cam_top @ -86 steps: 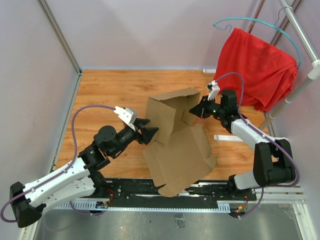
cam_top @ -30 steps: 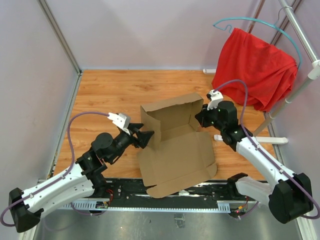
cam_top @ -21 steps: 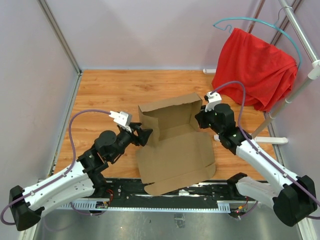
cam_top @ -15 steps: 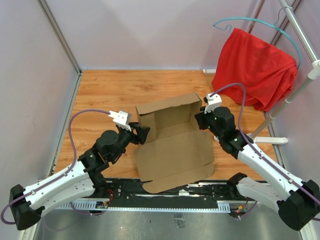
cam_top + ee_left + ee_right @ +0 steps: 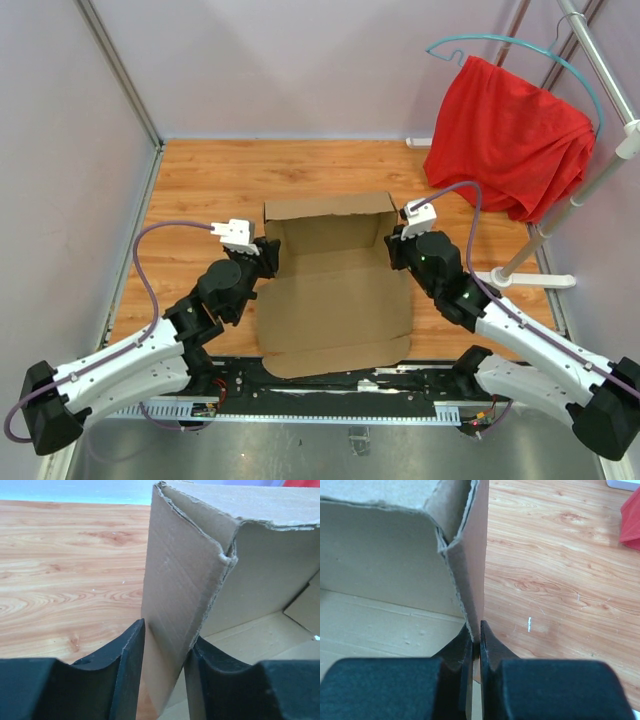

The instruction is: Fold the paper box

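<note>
1. Here, the left end effector [image 5: 167, 632] is closing on the left side wall of the box [image 5: 185, 570], with one finger on each side of the cardboard.
2. The right end effector [image 5: 475, 629] is pressed almost together on the right side wall, with only the thin card between its fingers.
3. From above, both sets of fingertips are hard to make out, dark against the arms and close against the walls.
4. In each wrist view the fingers cut off the bottom of the side wall, so its fold line is hidden.
5. The box sits mid-way across the wooden bench [image 5: 200, 180], between the arms. Its near flap lies flat and reaches over the black rail [image 5: 250, 385] at the front edge.
6. Count: one box with three walls standing (left, right, back), two end effectors, and one red cloth [image 5: 510, 130] on one hanger [image 5: 470, 38] at the far right.
</note>
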`<control>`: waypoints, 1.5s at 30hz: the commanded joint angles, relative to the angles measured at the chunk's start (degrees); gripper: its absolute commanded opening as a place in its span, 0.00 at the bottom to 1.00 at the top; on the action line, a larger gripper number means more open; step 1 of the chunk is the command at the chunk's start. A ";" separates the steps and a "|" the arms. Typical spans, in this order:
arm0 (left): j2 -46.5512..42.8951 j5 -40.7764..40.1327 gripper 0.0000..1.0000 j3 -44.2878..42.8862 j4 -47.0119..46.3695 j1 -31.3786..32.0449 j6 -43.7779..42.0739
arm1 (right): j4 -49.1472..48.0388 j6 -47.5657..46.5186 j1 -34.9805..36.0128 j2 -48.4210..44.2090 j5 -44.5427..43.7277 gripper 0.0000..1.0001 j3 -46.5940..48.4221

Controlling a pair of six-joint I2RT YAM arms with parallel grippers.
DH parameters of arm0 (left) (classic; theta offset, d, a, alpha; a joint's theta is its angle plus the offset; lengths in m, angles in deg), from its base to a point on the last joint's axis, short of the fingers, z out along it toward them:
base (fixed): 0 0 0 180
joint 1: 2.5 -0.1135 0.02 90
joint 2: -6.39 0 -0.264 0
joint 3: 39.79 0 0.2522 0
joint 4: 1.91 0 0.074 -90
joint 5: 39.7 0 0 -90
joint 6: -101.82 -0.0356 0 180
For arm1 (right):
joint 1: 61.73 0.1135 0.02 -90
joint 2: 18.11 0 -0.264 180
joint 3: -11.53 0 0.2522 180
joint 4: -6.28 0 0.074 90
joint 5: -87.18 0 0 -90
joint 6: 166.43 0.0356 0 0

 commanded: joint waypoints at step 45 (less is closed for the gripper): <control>49.14 -36.55 0.70 6.36 -92.50 6.82 -52.29 | -22.08 1.38 0.63 27.83 -16.18 0.01 2.54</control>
